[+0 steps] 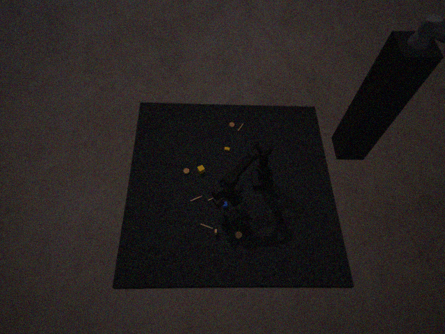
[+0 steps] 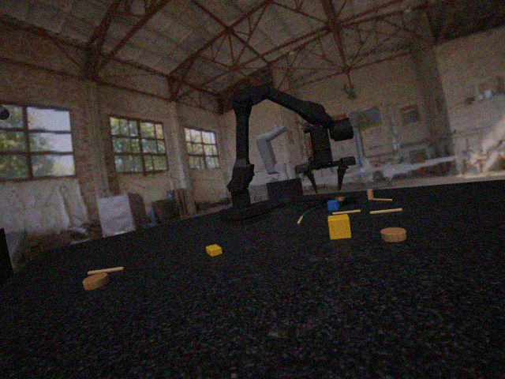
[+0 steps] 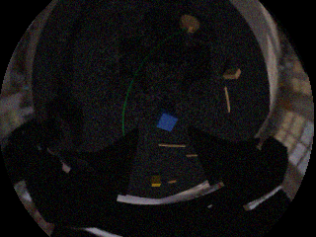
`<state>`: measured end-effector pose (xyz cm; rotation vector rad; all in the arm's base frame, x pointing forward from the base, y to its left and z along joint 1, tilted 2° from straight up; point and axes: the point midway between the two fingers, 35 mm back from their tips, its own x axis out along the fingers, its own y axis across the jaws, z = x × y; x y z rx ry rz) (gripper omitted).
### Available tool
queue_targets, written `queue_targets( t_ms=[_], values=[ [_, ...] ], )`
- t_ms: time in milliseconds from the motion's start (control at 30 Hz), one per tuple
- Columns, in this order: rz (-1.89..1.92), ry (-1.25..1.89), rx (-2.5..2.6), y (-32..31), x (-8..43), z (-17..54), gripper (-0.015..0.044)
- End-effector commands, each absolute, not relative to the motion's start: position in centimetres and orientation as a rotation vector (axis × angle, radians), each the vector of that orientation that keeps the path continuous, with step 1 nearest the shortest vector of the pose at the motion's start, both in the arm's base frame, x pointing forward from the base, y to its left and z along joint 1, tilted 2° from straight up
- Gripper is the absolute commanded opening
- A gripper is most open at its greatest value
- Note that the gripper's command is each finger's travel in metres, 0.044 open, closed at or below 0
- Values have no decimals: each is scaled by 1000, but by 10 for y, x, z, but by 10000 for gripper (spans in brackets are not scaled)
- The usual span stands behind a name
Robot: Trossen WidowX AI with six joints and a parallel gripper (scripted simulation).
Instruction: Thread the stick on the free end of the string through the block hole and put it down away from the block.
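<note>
The round wooden button (image 1: 238, 234) (image 2: 339, 198) (image 3: 190, 23) lies flat, with the green string (image 2: 309, 209) (image 3: 130, 85) curving from it. The string's stick (image 2: 300, 219) lies on the table in the exterior view; the arm hides it in the top view and a finger seems to cover it in the wrist view. My gripper (image 2: 327, 190) (image 3: 164, 129) is open and empty, pointing down above the table near the blue cube (image 1: 224, 203) (image 2: 332, 204) (image 3: 168, 121). A small tan wooden block (image 1: 215, 231) (image 2: 369, 194) (image 3: 232, 74) stands beside a loose stick (image 1: 206, 225) (image 2: 382, 200) (image 3: 227, 100). No hole can be made out.
Two loose sticks (image 1: 195, 198) (image 2: 386, 211) lie beyond the blue cube. A yellow cube (image 1: 200, 168) (image 2: 339, 227) stands near a loose button (image 1: 185, 170) (image 2: 393, 234). A flat yellow block (image 1: 227, 148) (image 2: 213, 249) and another button (image 1: 231, 124) (image 2: 95, 281) with a stick (image 1: 240, 126) (image 2: 105, 270) lie farther off.
</note>
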<state>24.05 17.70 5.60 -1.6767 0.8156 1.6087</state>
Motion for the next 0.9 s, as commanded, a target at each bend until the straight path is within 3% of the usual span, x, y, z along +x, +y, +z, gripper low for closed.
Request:
queue_targets(
  t_ms=[0, 300, 600, 867],
  values=[
    [1607, 814, -1684, 177, 241, 56, 256],
    [1609, 816, -1677, 177, 240, 56, 237],
    [1609, 816, -1677, 177, 240, 56, 1],
    [1609, 816, -1677, 177, 240, 56, 0]
  ],
)
